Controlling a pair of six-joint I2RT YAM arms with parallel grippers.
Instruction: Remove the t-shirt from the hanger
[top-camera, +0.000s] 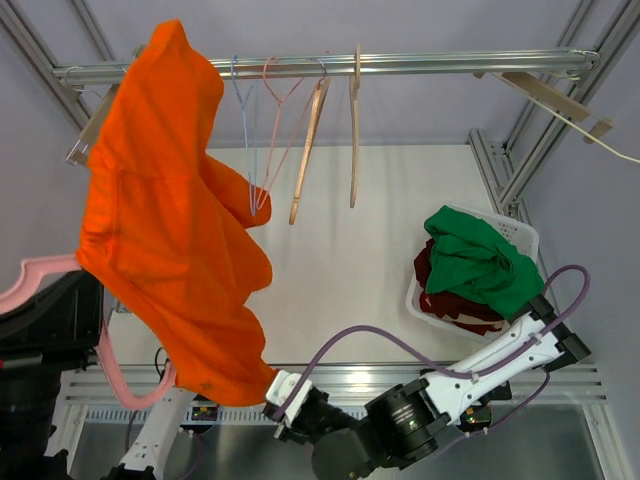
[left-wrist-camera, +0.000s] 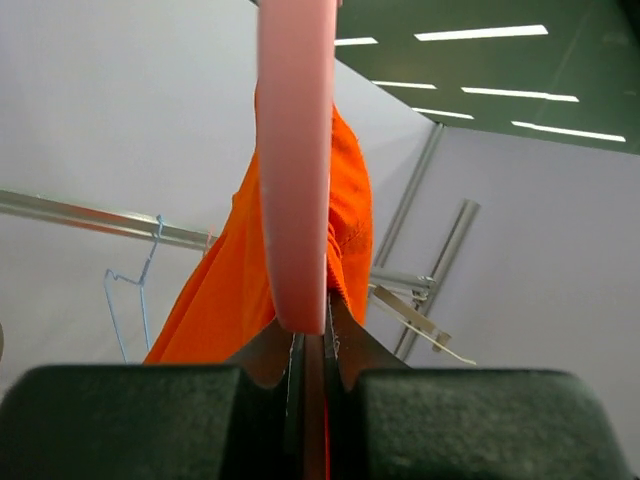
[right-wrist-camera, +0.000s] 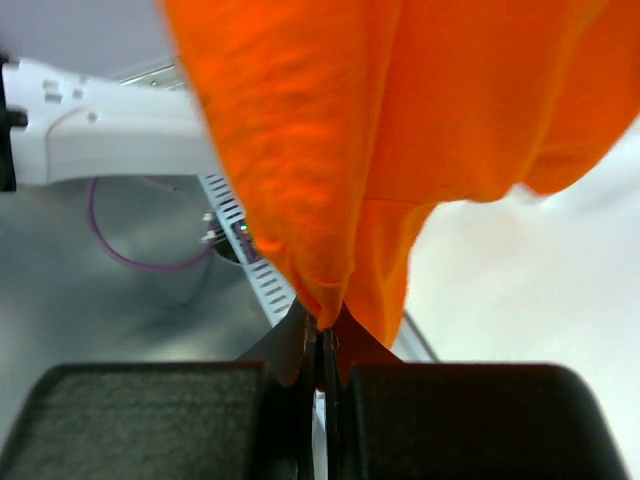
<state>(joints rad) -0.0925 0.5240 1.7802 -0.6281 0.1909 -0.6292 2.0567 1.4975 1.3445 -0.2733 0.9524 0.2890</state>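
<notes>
The orange t-shirt (top-camera: 170, 230) hangs stretched from the upper left down to the near edge. The pink hanger (top-camera: 112, 372) sticks out from under its lower left side. My left gripper (left-wrist-camera: 310, 335) is shut on the pink hanger (left-wrist-camera: 295, 170), with the orange cloth (left-wrist-camera: 220, 300) right behind it; in the top view this gripper is at the left edge, beside the shirt. My right gripper (top-camera: 278, 393) is shut on the shirt's lowest corner (top-camera: 255, 385). In the right wrist view the gripper (right-wrist-camera: 322, 330) pinches a fold of orange cloth (right-wrist-camera: 340, 180).
The metal rail (top-camera: 420, 64) across the back carries a blue wire hanger (top-camera: 247, 120), a pink wire hanger (top-camera: 278, 110) and two wooden hangers (top-camera: 310, 140). A white basket (top-camera: 520, 238) at the right holds green (top-camera: 478, 258) and maroon clothes. Frame struts stand at both sides.
</notes>
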